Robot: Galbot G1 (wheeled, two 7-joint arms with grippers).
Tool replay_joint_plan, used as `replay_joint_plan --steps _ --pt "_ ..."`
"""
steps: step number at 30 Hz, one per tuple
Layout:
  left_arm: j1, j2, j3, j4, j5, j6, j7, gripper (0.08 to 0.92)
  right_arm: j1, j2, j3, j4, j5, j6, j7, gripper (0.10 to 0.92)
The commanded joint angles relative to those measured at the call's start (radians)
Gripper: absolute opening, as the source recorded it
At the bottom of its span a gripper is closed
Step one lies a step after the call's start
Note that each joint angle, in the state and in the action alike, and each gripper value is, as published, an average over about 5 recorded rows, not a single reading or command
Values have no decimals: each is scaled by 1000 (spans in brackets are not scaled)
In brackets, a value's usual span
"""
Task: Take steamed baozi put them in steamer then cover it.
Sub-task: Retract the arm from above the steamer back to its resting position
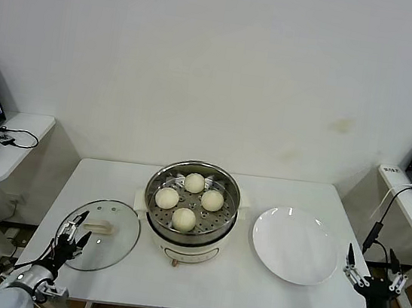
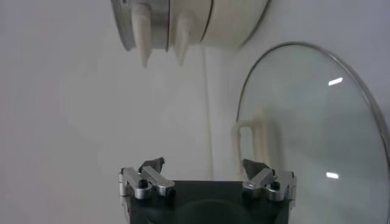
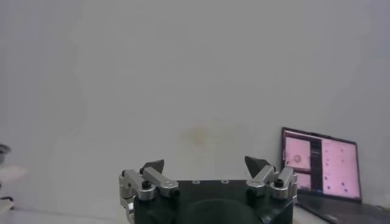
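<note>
Baozi (image 1: pixel 187 201), four of them, sit inside the steamer (image 1: pixel 191 205), spread across its perforated bottom at the middle of the desk (image 1: pixel 249 289). The steamer stands open on its cream-white pot base (image 1: pixel 182 251). Its cover (image 1: pixel 98 235) lies flat on the desk to the robot's left of the pot, glass down, handle (image 1: pixel 100 227) up.

Over the cover's near edge hovers the left gripper (image 1: pixel 74 229), jaws spread wide and holding nothing; the left wrist view shows the cover (image 2: pixel 311 134) and its handle (image 2: pixel 251 143) just ahead of them. On the pot's other side rests a white plate (image 1: pixel 294 245), bare. Beyond the desk's right corner, the right gripper (image 1: pixel 374 269) points forward, jaws wide apart and empty.
</note>
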Motion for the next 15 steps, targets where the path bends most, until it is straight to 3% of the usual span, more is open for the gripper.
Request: replay_joint_plan --steps 1,15 --pt "-75 -1 29 39 14 -1 12 823 -30 20 23 0 -13 15 -2 823" --pt "-125 -19 38 121 15 -4 8 823 -47 36 16 2 -33 30 -9 823"
